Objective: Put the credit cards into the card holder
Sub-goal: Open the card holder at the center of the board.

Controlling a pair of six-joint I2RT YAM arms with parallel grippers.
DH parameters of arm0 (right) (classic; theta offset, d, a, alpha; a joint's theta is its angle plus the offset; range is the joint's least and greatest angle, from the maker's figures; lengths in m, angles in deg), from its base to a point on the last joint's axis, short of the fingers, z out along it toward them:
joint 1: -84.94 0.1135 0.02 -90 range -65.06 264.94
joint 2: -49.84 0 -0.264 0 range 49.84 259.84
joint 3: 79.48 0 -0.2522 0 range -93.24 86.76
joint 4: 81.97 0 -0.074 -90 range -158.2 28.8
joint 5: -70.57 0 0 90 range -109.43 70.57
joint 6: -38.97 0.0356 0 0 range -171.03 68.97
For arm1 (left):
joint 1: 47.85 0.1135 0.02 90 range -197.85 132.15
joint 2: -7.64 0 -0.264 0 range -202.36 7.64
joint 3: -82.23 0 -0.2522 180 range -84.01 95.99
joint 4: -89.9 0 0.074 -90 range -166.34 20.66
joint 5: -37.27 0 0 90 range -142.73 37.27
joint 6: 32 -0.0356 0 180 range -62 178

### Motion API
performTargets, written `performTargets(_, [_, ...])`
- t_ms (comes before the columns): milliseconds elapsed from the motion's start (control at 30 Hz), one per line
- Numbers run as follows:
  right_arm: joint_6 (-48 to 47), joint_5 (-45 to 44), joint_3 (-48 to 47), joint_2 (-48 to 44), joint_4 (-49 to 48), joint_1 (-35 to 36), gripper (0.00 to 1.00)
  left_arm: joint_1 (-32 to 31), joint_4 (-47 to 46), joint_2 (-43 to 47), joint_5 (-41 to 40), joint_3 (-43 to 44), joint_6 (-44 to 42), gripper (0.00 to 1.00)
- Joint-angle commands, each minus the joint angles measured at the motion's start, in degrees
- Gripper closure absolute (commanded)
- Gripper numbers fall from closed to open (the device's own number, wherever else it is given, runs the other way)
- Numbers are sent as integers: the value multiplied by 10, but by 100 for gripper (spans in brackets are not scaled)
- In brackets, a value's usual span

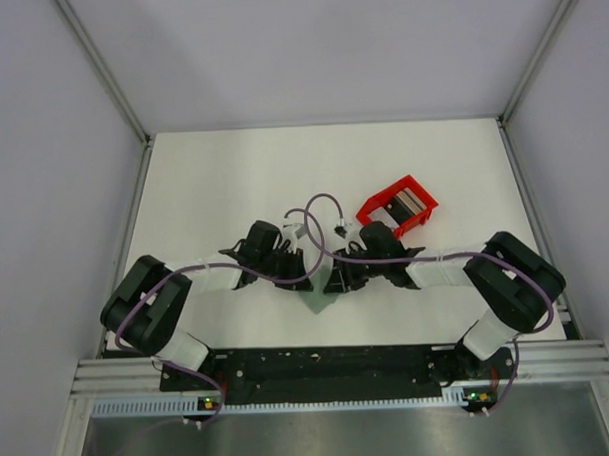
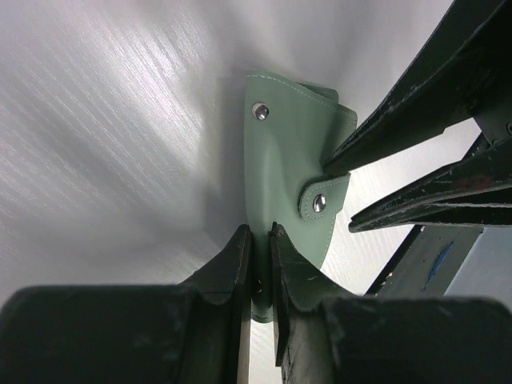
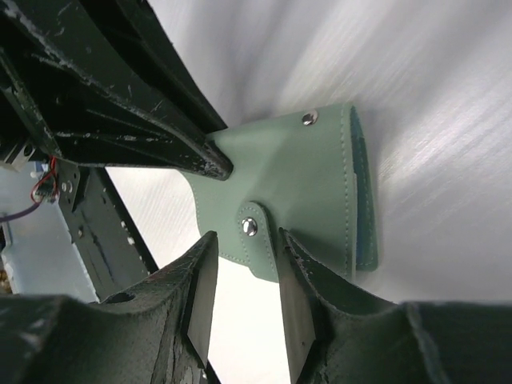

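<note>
The card holder (image 2: 288, 152), a grey-green wallet with two silver snaps, is held up off the white table between both grippers. My left gripper (image 2: 258, 232) is shut on its lower edge. My right gripper (image 3: 246, 236) is open, its jaws standing either side of the snap tab with a gap showing. The card holder (image 3: 304, 176) shows a blue inner edge on its right side. From above, the holder (image 1: 320, 299) peeks out below the two meeting grippers. The credit cards cannot be made out; a pale and dark flat shape (image 1: 408, 200) lies in the red bin.
The red plastic bin (image 1: 384, 200) sits tilted on the table just behind the right gripper. A purple cable (image 1: 319, 202) loops above the wrists. Grey walls close in the table at left, right and back.
</note>
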Motion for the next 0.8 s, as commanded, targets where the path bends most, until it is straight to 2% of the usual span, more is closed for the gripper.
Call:
performTargets(0, [-20,64,4,18,9,3,66,-3,-12,-1,-4,18,-6,97])
performTargets(233, [-6,89,4,23,4,3,69,-3,-34,3,-14,11,17,100])
performTargets(400, [6,104,-2,40,-12,6,79,-4,-50,4,-19,2,33,100])
performTargets(633, [-34,56,-40,66,55,44,78,-4,-74,10,-33,-13,60,100])
performTargets(667, [-40,49,-43,69,60,51,82,-4,-76,11,-34,-14,61,100])
performTargets(767, [-42,40,-40,64,58,54,83,-4,-74,12,-40,-17,64,100])
